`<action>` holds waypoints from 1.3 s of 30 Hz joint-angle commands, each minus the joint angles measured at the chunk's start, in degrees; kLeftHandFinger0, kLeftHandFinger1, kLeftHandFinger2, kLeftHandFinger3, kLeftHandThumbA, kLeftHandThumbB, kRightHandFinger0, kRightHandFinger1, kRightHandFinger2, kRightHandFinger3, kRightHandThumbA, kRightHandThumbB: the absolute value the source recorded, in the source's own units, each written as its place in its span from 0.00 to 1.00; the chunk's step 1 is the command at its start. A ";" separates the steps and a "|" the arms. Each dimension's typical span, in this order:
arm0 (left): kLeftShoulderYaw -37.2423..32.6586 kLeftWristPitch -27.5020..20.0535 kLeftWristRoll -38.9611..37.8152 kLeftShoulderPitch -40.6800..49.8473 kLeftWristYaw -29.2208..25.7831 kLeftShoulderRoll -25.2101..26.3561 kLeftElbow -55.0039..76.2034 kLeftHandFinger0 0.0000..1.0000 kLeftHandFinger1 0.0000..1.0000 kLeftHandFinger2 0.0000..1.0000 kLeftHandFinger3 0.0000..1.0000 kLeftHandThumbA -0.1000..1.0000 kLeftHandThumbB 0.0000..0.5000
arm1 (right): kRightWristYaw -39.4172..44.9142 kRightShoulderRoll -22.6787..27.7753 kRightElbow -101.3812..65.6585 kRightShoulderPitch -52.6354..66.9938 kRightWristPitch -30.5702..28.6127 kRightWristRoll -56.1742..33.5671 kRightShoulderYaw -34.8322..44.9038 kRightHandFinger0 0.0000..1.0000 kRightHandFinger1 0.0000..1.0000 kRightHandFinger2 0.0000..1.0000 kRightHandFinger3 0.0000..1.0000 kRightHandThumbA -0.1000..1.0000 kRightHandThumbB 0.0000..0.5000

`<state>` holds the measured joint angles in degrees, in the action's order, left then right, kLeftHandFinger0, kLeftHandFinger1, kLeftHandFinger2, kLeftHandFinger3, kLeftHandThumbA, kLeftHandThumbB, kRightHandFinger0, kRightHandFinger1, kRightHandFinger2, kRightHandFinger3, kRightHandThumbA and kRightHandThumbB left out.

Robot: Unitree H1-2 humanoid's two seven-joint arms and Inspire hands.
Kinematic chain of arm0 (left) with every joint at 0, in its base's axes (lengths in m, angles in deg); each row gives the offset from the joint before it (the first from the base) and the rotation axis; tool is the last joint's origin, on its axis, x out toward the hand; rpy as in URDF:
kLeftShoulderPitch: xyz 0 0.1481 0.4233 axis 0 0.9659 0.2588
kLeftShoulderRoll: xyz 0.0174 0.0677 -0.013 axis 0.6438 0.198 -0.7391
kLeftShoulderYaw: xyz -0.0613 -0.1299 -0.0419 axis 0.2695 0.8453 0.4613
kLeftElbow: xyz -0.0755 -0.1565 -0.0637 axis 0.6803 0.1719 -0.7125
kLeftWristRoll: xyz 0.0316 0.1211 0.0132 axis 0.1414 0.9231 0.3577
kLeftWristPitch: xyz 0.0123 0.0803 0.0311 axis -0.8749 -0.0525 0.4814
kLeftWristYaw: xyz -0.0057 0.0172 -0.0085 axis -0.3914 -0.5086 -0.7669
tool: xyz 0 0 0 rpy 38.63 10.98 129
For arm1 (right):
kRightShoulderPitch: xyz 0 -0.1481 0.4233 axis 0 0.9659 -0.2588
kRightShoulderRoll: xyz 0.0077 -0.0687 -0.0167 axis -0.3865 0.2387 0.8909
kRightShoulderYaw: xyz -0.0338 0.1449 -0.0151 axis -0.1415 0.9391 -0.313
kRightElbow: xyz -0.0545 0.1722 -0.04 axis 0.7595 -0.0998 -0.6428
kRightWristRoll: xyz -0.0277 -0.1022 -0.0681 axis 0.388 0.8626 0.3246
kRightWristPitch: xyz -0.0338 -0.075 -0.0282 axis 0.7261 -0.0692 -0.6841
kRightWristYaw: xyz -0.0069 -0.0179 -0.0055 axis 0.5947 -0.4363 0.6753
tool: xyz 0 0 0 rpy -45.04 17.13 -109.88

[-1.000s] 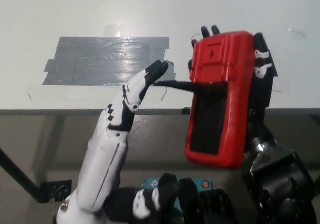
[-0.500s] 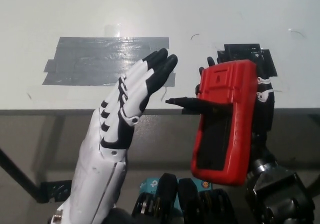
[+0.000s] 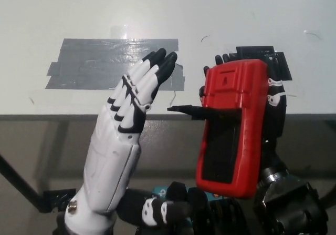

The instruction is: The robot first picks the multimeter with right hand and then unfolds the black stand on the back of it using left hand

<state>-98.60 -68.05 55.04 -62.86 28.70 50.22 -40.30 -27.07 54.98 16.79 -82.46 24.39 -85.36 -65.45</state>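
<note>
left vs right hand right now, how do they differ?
The left hand is white with dark fingertips; the right hand is black. The left hand is open, fingers straight and together, holding nothing; the right hand is shut on the red multimeter. The left hand stands clear of the multimeter's unfolded black stand, not touching it; the right hand is mostly hidden behind the multimeter. Both are raised above the table edge.

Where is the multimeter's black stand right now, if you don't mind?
The black stand juts leftward from the red multimeter in the right hand, just right of the left hand.
</note>
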 commanded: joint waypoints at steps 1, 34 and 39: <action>0.30 -1.16 -0.20 0.01 -1.22 -0.38 -0.58 1.00 1.00 1.00 1.00 1.00 0.64 | 2.22 -4.56 -3.00 -0.50 -2.05 -2.48 -1.29 0.00 0.00 0.62 1.00 0.00 0.20; -2.17 -7.15 -2.42 3.53 -3.78 -1.78 -6.25 1.00 0.95 0.90 1.00 1.00 0.71 | 0.52 -4.50 -4.42 -1.77 -5.51 0.21 -1.08 0.00 0.00 0.56 1.00 0.00 0.23; -1.55 -7.65 -1.60 3.45 -4.18 -1.82 -6.69 1.00 0.94 0.89 1.00 1.00 0.72 | 1.31 -3.99 -4.72 -2.00 -5.65 0.53 -1.45 0.00 0.00 0.54 0.74 0.00 0.22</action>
<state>-100.08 -72.94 53.46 -59.01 26.88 49.01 -47.04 -27.29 54.99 15.12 -82.59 20.63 -85.02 -65.98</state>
